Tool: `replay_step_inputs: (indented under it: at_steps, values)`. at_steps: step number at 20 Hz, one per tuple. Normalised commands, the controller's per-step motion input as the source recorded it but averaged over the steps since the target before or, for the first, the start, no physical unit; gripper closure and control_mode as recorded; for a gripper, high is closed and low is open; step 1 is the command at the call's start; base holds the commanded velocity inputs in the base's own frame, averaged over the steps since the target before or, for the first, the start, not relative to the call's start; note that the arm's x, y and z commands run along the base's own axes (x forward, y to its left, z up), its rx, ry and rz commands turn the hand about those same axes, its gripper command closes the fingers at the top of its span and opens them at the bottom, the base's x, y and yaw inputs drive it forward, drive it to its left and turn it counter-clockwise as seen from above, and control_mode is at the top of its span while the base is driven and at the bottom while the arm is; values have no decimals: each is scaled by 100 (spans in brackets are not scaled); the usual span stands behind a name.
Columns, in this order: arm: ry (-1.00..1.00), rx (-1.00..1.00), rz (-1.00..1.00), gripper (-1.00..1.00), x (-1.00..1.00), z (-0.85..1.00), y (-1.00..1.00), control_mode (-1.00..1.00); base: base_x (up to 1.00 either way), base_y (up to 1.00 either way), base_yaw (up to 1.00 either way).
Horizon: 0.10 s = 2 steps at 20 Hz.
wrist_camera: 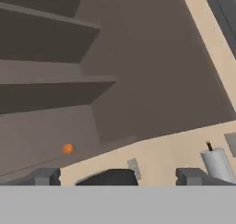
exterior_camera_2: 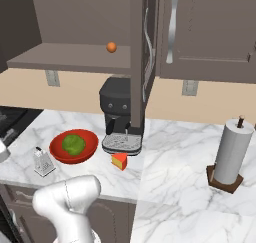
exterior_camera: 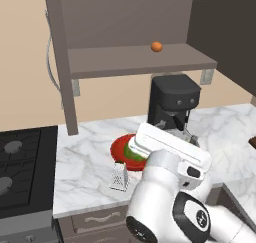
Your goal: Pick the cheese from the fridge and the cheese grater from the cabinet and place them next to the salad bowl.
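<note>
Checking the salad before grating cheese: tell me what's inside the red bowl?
The salad bowl holds one green leafy ball; whatever lies beneath it is covered.

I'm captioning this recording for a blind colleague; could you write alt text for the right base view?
On a white marble counter, a red salad bowl of greens sits between a silver cheese grater and a cheese wedge, before a black coffee machine. A small orange ball rests on the open cabinet shelf above; a paper towel roll stands right.

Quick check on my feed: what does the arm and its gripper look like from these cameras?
The arm is glossy white with rounded links and black joint bands; a white boxy hand tops it. The gripper has two small dark grey, blocky fingertips. No cables are visible.
</note>
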Motion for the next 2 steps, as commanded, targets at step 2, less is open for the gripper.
replay_step_inputs:
  at_steps: [2]
  values:
    - [0, 3, 0, -100, -23, 37, -59, -100, 0, 0, 0]
